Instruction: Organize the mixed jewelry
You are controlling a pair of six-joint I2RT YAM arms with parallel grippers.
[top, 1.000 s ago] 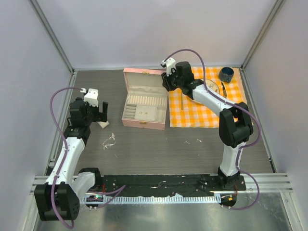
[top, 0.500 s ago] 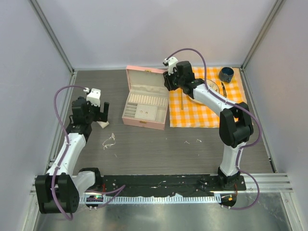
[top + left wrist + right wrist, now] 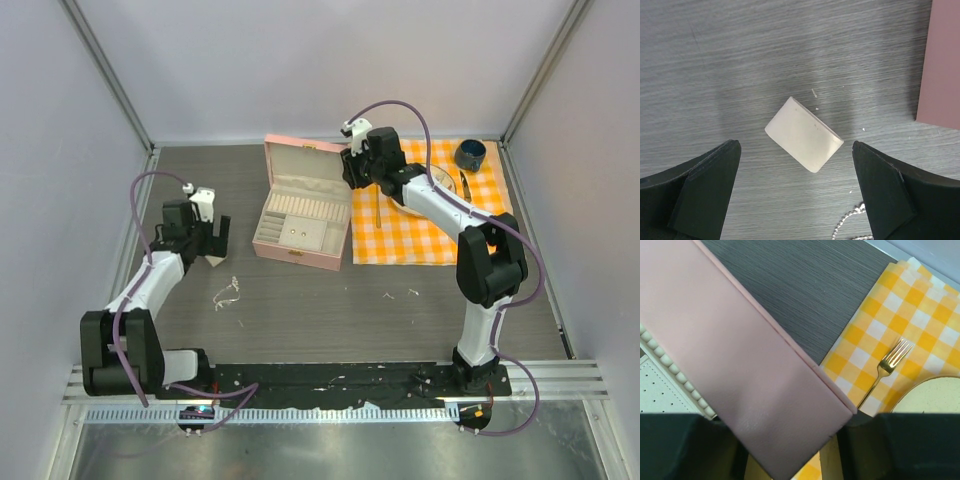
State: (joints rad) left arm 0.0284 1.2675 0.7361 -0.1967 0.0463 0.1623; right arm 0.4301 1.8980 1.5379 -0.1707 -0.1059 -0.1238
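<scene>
Left gripper: my jaws spread wide over a white block. The chain lies near it. Right gripper: apparently clamped on the case lid, contact partly hidden.

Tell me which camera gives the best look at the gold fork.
The right wrist view: the fork lies close up on the checked cloth, tines clear. The top external view shows it only as a thin line; the left wrist view misses it.
</scene>
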